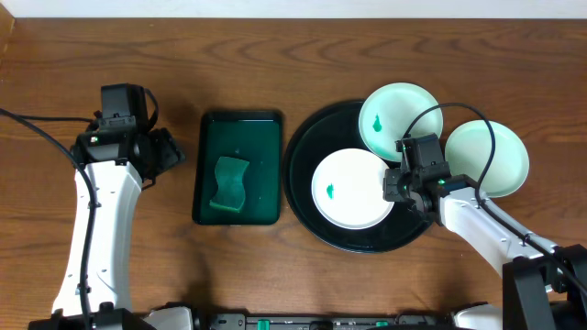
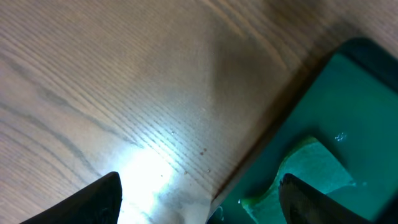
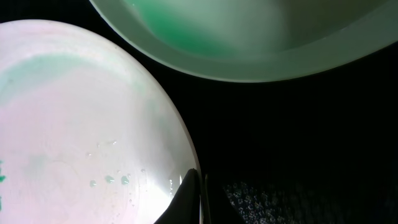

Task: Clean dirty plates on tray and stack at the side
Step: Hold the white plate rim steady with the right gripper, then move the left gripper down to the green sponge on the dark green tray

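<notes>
Left pincer [image 2: 200, 208] apart over bench [image 1: 275, 275]. Right pincer [image 3: 198, 193] together at right rim of middle plate [image 1: 348, 188] in black tray [image 1: 298, 170]. Second plate [image 1: 385, 105] on tray's far-right rim, third plate [image 1: 491, 160] on bench right of tray.

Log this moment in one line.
left fingers: open, by sponge tray | right fingers: shut at centre plate rim | green smear: present

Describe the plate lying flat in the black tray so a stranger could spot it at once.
Find the large round black tray, right of the green tray. The white plate lies flat inside it. Unlike the far plate crossing the rim and the right plate beside the tray, both aqua-tinted, it sits wholly within the rim.
</notes>
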Robot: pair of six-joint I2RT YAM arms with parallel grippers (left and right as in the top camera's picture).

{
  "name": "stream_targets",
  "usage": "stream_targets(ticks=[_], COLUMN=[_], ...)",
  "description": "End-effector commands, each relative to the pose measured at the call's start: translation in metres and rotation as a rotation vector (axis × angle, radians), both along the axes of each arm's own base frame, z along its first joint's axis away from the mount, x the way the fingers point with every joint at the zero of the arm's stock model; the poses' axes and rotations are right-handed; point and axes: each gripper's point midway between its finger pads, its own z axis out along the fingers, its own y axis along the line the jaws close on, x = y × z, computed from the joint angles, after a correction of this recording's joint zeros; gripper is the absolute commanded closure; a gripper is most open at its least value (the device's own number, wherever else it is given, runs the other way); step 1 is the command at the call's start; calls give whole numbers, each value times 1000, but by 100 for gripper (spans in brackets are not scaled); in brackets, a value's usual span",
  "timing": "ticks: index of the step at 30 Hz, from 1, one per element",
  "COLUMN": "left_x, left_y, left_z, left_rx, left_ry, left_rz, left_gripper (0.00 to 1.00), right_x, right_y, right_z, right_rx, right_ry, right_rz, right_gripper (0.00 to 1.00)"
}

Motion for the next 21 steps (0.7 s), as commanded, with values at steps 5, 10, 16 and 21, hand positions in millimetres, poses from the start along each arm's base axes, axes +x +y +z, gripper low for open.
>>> stream_targets(ticks=[5,10,16,21], left_x=[-20,-31,-33,-27], left_y=[-39,-45,-54,-87], left_z=[-3,-9,-8,-10], left_rx=[-227,-257,-301,-327], left_ry=[70,115,122,124], left_rz=[-39,-40,-73,-294], left_gripper=[19,21,34,57], right_x=[7,7,7,8], right_y=[1,1,1,1], right_z=[11,10,11,11], right_rx=[16,16,16,16], right_ry=[-32,-31,-32,-32], right_rz=[-22,-22,-22,-22], right_gripper=[99,99,99,99])
